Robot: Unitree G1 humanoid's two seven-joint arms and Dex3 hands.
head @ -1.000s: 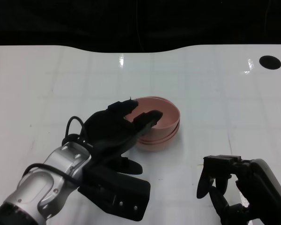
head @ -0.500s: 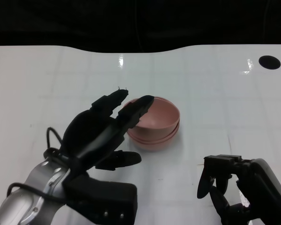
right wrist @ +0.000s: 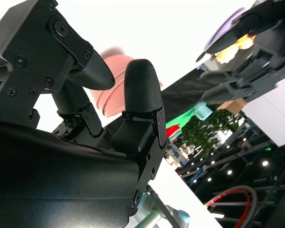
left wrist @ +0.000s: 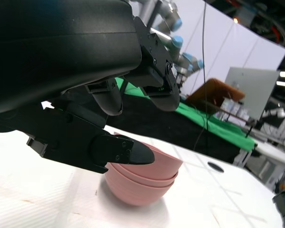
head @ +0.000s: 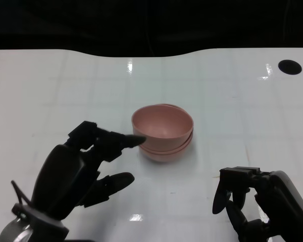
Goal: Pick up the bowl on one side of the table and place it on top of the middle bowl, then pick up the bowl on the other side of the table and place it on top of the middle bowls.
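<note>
Item 1, lower left of the frame: your left robot hand [head: 76, 169]. It holds nothing, its fingers [head: 118, 141] spread and pointing toward the middle of the frame. The tips stop just short of the bowls; in the left wrist view one fingertip crosses in front of the pink rim, and you cannot tell from there whether it touches.

Item 2, centre of the frame: the stack of pink bowls [head: 164, 132], upright on the white desk [head: 232, 101]. At least three rims show nested in the left wrist view, the top bowl sitting slightly askew. Both side bowls appear to be stacked already, so you may judge the task close to complete.

Handling, as a judgement: the bowls look like thin, stiff plastic, light and smooth-walled, so likely to slide or tip under a sideways nudge. If you must reseat the top bowl, take it at the rim, a thumb inside and fingers outside, not by the curved wall.

Item 3, lower right of the frame: your right robot hand [head: 252, 201]. It holds nothing, fingers curled loosely downward above the desk, well apart from the stack.
</note>
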